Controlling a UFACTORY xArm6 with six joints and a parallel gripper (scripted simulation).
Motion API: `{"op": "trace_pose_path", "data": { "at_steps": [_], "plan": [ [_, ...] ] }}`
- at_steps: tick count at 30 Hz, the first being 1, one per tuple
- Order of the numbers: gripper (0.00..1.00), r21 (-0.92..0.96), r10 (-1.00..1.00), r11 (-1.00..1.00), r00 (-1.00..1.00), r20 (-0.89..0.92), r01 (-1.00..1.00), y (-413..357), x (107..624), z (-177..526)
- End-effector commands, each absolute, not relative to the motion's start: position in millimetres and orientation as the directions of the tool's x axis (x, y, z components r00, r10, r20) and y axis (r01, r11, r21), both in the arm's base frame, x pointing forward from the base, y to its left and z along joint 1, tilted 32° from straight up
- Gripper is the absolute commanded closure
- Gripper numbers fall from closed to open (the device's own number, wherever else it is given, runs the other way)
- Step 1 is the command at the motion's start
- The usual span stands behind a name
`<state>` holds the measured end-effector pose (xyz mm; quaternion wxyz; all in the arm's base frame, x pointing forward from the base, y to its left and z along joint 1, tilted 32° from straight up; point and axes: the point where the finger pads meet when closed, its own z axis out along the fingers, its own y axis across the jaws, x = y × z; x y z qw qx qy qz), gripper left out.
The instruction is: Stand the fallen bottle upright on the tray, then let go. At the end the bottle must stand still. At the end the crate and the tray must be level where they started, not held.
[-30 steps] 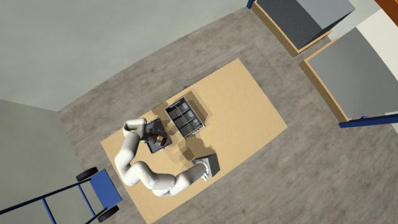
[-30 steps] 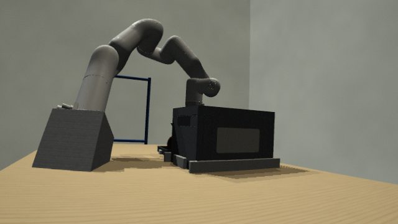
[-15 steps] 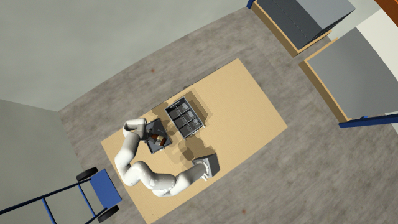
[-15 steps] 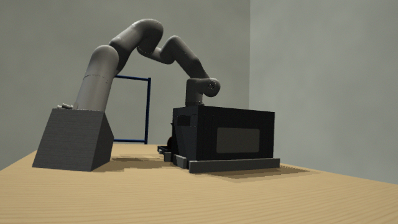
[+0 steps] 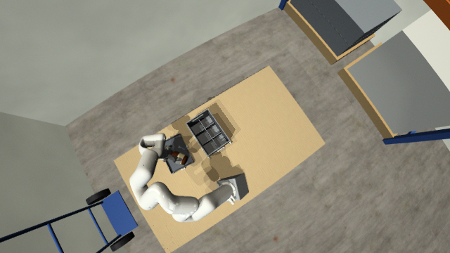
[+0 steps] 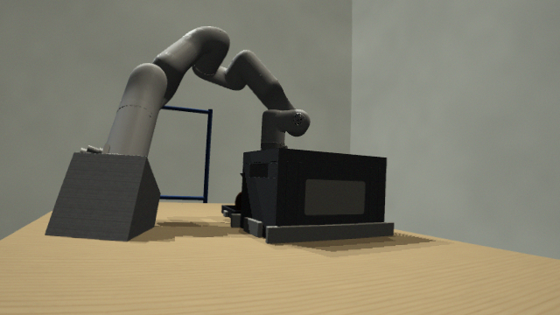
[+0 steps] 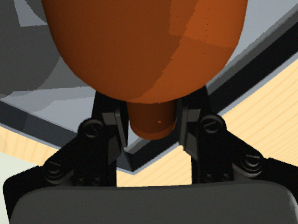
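Brown bottle [image 7: 147, 50] sat pinched at its neck between my fingers, long axis running straight away from them, seemingly low over the tray [image 5: 178, 164].

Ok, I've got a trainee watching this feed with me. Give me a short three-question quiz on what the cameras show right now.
1. True or false: the gripper is shut on the brown bottle.
2. Which part of the bottle sits between the fingers in the wrist view? A) the cream label band B) the narrow neck C) the base
3. Fill in: in the top view, the divided crate stands on the table beside the ____, where the gripper works.

Key
1. True. The fingers are closed on it.
2. B. The neck lies between the two dark fingers, with the wide body beyond them.
3. Tray. It is the smaller dark square next to the crate.
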<state>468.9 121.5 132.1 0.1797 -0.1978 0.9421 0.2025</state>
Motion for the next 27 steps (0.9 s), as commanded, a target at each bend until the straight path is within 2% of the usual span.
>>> {"op": "trace_pose_path", "data": {
  "at_steps": [1, 27],
  "plan": [
    [1.00, 0.309, -0.299, 0.840, -0.856, -0.421, -0.446, 120.9, 469.5, 134.0],
    [1.00, 0.309, -0.299, 0.840, -0.856, -0.421, -0.446, 115.5, 466.4, 144.2]
  ]
}}
